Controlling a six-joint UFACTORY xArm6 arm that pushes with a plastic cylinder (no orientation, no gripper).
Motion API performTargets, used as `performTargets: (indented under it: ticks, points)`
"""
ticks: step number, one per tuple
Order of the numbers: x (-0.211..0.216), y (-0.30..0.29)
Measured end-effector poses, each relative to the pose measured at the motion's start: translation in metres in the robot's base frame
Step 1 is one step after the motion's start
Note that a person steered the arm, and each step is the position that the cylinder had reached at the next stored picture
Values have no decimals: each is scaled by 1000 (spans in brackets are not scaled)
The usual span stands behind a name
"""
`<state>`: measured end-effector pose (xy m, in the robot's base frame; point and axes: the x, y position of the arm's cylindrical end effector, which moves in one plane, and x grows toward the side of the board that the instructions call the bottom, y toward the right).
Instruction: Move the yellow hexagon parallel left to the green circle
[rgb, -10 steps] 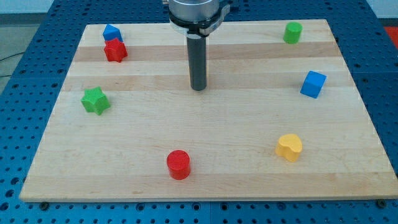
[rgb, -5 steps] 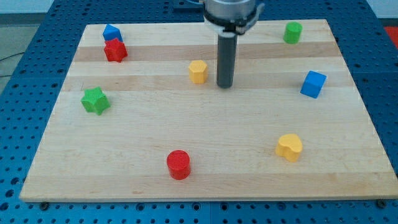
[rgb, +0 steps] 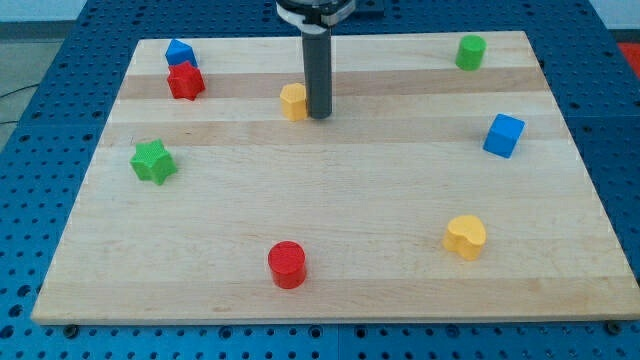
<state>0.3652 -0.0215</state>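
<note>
Far left on the board sit a blue block and red star. Left of centre, far side, the yellow hexagon touches my tip on its right; no pincer here, just a rod. Hexagon looks light, rigid, slides easily; push a flat side. Green circle far right.

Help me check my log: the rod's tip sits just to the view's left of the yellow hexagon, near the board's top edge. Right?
Not quite. The camera view shows my tip just to the view's right of the yellow hexagon, not its left. The rest holds: both are near the board's top edge.
</note>
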Motion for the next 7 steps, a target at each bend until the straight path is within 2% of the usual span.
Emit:
performTargets:
  ticks: [1, 3, 4, 5, 6, 7]
  points:
    - [13, -32]
    - [-96, -8]
    - [-97, -22]
    - [-127, -55]
    - [-165, -33]
    - [-136, 5]
